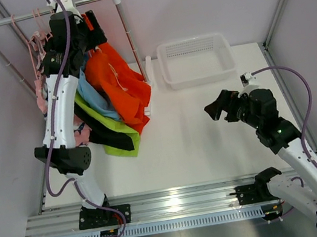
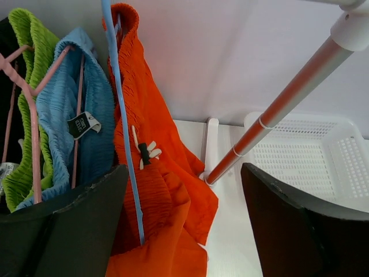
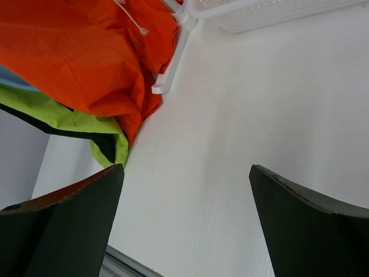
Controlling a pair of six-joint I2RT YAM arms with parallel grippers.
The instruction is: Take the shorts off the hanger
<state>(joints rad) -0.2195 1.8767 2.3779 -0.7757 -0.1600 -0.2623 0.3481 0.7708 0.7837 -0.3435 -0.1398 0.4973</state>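
Note:
Several shorts hang from hangers on a white rail (image 1: 24,17) at the back left: orange shorts (image 1: 121,85), light blue shorts (image 1: 95,99), lime green shorts (image 1: 112,131), black shorts (image 1: 109,143) and pink shorts (image 1: 40,97), partly hidden by my left arm. My left gripper (image 1: 93,39) is open, high beside the rail. In the left wrist view (image 2: 184,231) the orange shorts (image 2: 158,173) on a blue hanger (image 2: 124,144) lie between the jaws and beyond them, with the light blue shorts (image 2: 95,115) on a pink hanger (image 2: 31,115). My right gripper (image 1: 218,108) is open and empty over the table.
A white perforated basket (image 1: 199,73) stands at the back, right of the rack. The rack's orange-tinted post (image 2: 271,115) and white foot (image 3: 173,57) stand beside the orange shorts (image 3: 86,52). Grey walls close in the left and back.

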